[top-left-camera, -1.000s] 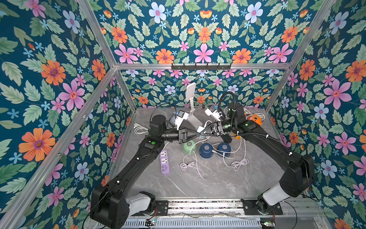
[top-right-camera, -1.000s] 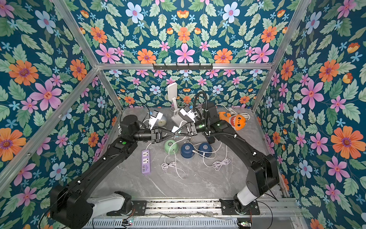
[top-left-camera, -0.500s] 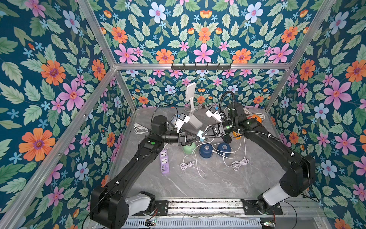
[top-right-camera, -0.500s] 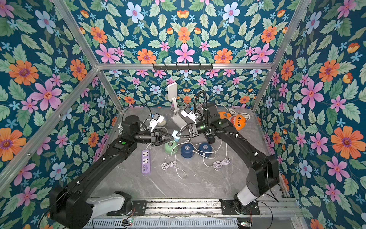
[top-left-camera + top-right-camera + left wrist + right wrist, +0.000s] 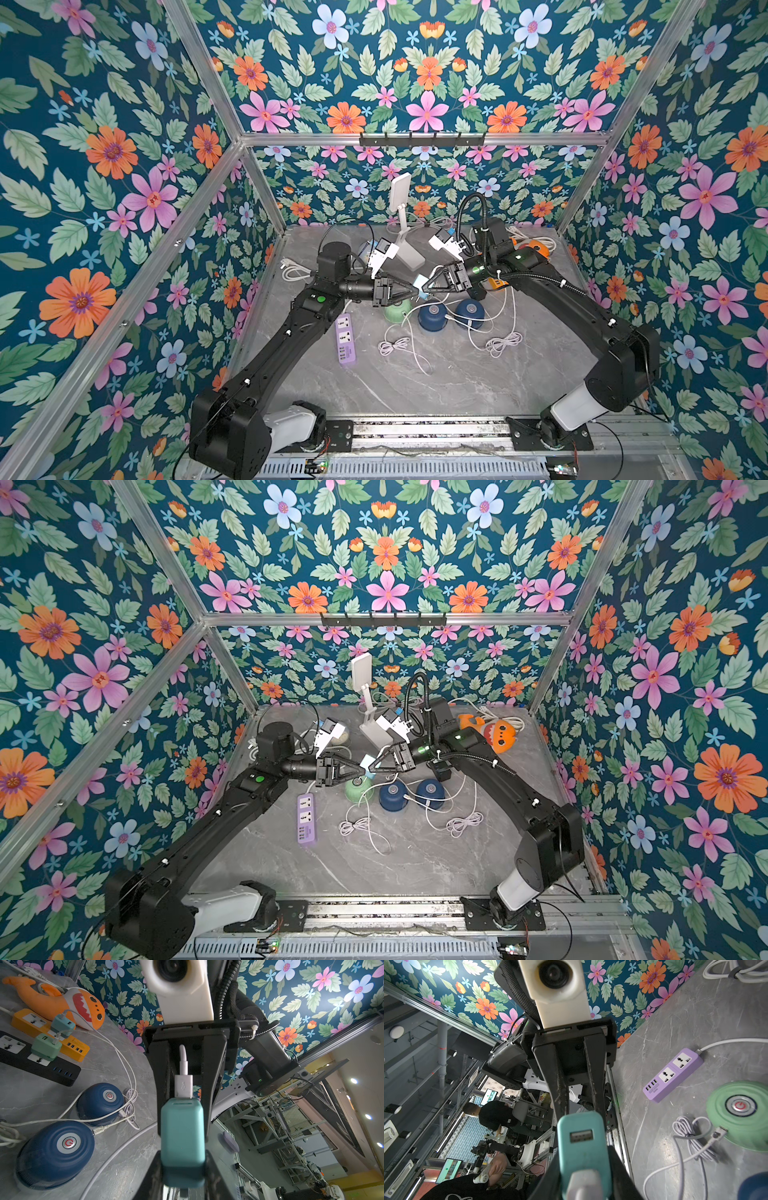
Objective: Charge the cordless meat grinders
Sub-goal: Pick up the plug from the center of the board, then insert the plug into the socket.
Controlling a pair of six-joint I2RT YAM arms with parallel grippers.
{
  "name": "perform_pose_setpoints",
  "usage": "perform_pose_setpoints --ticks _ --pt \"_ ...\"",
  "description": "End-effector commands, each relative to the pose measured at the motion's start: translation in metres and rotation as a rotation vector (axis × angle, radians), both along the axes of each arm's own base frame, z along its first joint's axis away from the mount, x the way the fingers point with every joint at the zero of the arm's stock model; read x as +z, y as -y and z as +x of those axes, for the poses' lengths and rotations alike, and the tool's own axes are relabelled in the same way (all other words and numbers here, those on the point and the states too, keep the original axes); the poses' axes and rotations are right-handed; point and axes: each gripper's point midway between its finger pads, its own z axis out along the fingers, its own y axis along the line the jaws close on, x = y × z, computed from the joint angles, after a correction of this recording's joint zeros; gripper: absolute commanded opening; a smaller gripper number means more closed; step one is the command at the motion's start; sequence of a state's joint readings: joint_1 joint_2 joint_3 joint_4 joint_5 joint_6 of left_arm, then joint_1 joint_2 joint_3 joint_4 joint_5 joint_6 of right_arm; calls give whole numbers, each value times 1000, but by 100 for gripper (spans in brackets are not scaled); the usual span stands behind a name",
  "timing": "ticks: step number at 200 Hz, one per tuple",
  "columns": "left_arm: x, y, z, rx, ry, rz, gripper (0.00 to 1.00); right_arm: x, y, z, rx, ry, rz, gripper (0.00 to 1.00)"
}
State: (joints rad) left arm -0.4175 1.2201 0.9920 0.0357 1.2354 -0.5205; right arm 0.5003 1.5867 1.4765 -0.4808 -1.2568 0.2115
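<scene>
Sitting in a row on the grey table (image 5: 457, 386), the cordless meat grinders run away from the purple power strip (image 5: 345, 338). The pale green grinder (image 5: 392, 314) is nearest the strip, then the middle navy grinder (image 5: 432, 319) and the end navy grinder (image 5: 469, 313). A white cable (image 5: 719, 1134) meets each one's side, and each top button shows a red power mark. Above the green one, the left gripper (image 5: 414, 292) pinches a teal adapter (image 5: 182, 1134). The right gripper (image 5: 424, 286) faces it tip to tip. Its fingers (image 5: 214, 1068) stand narrowly either side of a white USB plug (image 5: 183, 1086) at the adapter's port face. I cannot tell whether they press the plug or whether it is seated.
</scene>
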Motion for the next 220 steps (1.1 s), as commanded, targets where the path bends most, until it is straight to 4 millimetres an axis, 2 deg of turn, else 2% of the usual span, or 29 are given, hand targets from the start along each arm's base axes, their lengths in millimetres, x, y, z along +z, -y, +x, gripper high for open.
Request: perform_pose_setpoints --ticks 1,19,31,44,55,73,91,112,130,143,163,182,196,220 --pt "-3 0 3 19 15 12 4 8 -1 -5 29 -10 22 22" --pt "-4 -1 4 25 14 16 6 9 -1 -6 30 -10 22 15" --pt "-5 -1 5 35 13 22 11 10 -1 -6 30 -9 24 8" --pt "-6 -1 8 54 17 34 27 9 -1 -6 25 -8 22 4" --pt "-8 -3 13 81 20 50 52 8 -1 -6 15 -2 16 2" --pt "-11 -10 26 164 19 85 66 2 0 -3 -24 5 -17 0" --pt "-22 -42 59 397 -12 164 68 -13 3 6 -98 16 -89 0" --pt "-49 -105 92 805 -81 328 68 -37 6 21 -236 42 -220 0" --pt "-90 -157 93 1083 -150 497 68 -62 3 32 -379 141 -396 0" --pt "-126 -186 84 1219 -202 579 68 -72 -6 33 -462 233 -486 0" --pt "-168 -209 65 1336 -260 599 68 -82 -23 36 -574 304 -551 0" --pt "-195 -226 48 1434 -309 587 68 -92 -37 37 -628 327 -576 0" --pt "-209 -229 37 1454 -339 532 68 -97 -48 35 -635 329 -575 0" --pt "-230 -218 29 1409 -395 461 68 -106 -62 33 -617 295 -584 0"
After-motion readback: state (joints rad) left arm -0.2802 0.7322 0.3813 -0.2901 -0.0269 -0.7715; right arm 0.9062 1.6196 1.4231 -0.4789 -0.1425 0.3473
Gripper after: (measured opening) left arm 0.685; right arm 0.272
